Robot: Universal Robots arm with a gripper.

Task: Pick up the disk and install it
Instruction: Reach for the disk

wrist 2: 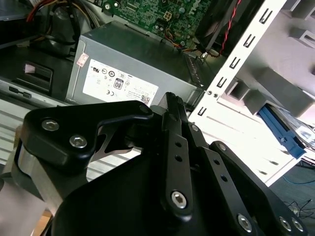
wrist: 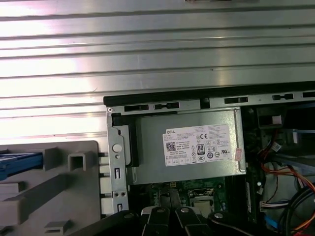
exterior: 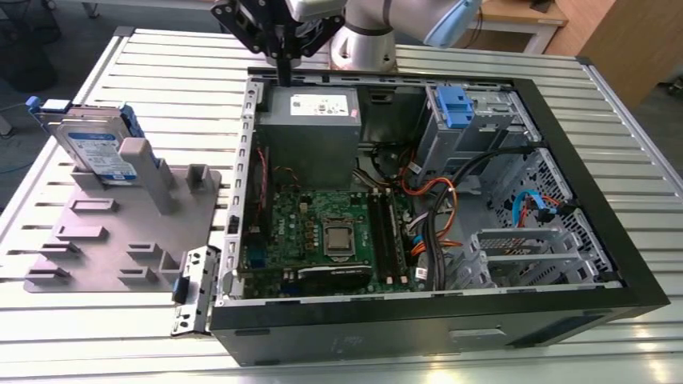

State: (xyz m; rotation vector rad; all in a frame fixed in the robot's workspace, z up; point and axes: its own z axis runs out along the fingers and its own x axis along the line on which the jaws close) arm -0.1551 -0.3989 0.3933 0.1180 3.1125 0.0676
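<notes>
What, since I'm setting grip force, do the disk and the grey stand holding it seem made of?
The disk: silvery body, likely metal, glossy blue-and-white label; its blue side rails look plastic. The grey stand: uniform matte grey, blocky posts, probably plastic, possibly painted metal.

You see the disk [exterior: 98, 152] in silver, with a blue-and-white label and blue side rails; the holder [exterior: 117, 240] is plain grey. Your gripper [exterior: 286, 78] is black. The power-supply box [exterior: 309, 132] is grey with a white sticker, the motherboard [exterior: 315, 232] green, the case [exterior: 427, 320] black, the ribbed table [exterior: 160, 64] silver.
</notes>
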